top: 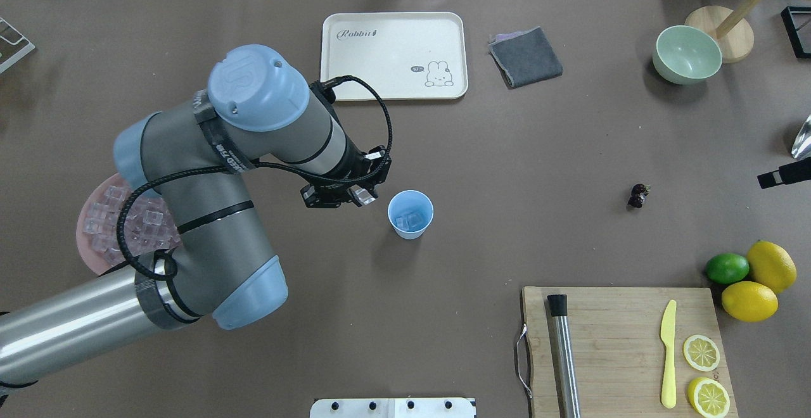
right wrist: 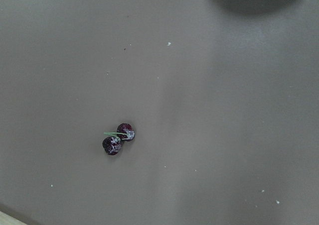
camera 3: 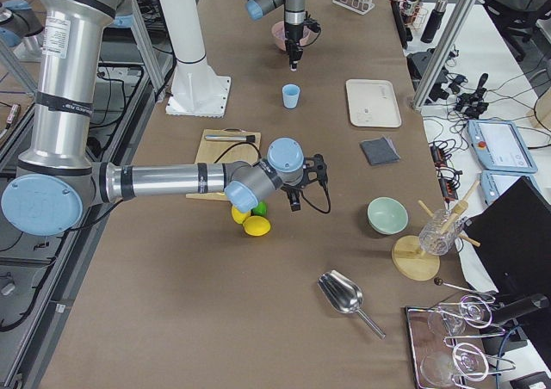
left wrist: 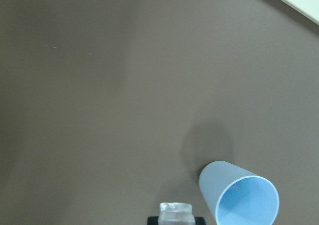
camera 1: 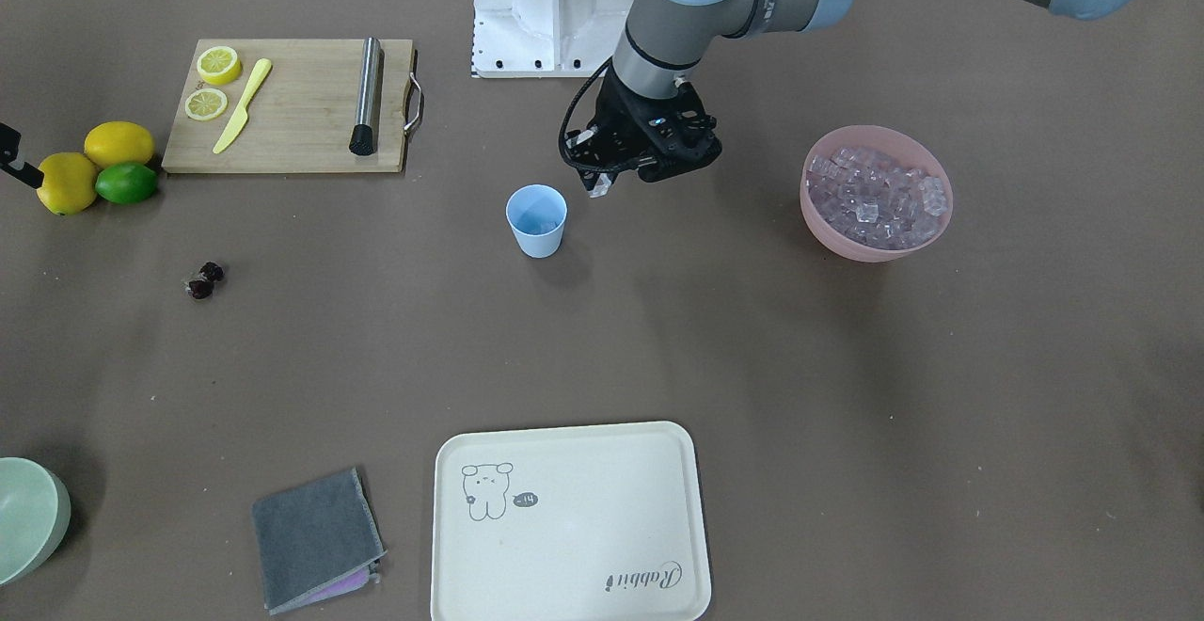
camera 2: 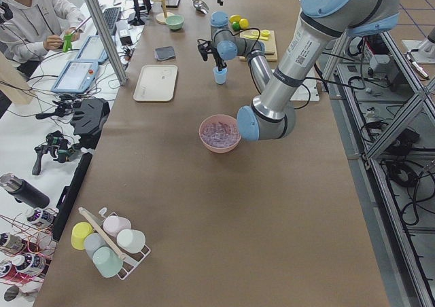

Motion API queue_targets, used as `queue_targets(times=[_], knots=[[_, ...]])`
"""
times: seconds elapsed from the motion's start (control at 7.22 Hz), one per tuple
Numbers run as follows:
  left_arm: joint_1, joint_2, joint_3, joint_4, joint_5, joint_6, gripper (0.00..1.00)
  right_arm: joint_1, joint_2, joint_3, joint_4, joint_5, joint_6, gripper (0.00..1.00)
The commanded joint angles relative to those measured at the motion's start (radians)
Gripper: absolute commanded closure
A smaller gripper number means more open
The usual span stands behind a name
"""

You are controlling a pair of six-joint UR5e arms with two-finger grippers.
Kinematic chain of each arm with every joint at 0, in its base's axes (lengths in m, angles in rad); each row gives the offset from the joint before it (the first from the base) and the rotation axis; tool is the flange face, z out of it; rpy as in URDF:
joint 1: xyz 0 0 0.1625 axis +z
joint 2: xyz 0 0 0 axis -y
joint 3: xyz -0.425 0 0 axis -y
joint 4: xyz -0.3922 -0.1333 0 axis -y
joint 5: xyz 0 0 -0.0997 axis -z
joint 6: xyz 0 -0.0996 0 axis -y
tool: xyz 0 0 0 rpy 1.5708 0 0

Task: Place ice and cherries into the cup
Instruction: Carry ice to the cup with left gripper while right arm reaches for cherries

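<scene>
Overhead exterior: left gripper pinches one ice cube beside the cup; cherries lie touching; right gripper unreadable.

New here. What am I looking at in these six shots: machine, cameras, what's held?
Two robot arms work at a table. Four fixed cameras: one facing the robot, one over its shoulders, one at each table end. Two more ride the wrists. The left end effector is shut on an ice cube, close beside the blue cup, which already holds some ice. The pink bowl holds more. The cherries lie loose on the table, seen by the right wrist camera. Also: cutting board, lemons, lime, tray, cloth.
</scene>
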Motion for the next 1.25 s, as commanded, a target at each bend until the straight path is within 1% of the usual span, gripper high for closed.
queue_targets(times=[0.0, 0.28, 0.42, 0.55, 0.69, 0.83, 1.11], knots=[[0.023, -0.057, 0.098, -0.065, 0.025, -0.012, 1.00, -0.107, 0.041, 0.012, 0.001, -0.090, 0.083, 0.00], [0.055, -0.074, 0.116, -0.094, 0.040, -0.034, 1.00, -0.167, 0.048, 0.010, -0.001, -0.142, 0.095, 0.00], [0.068, -0.082, 0.129, -0.102, 0.075, -0.032, 0.95, -0.204, 0.049, 0.007, -0.001, -0.194, 0.095, 0.00], [0.069, -0.082, 0.129, -0.117, 0.077, -0.032, 0.37, -0.235, 0.075, 0.001, -0.004, -0.229, 0.098, 0.00], [0.069, -0.083, 0.129, -0.116, 0.077, -0.032, 0.18, -0.265, 0.087, -0.007, -0.004, -0.261, 0.121, 0.03], [0.069, -0.091, 0.127, -0.114, 0.077, -0.034, 0.13, -0.296, 0.103, -0.011, -0.008, -0.286, 0.144, 0.13], [0.069, -0.091, 0.124, -0.111, 0.083, -0.034, 0.13, -0.336, 0.146, -0.022, -0.010, -0.343, 0.172, 0.16]])
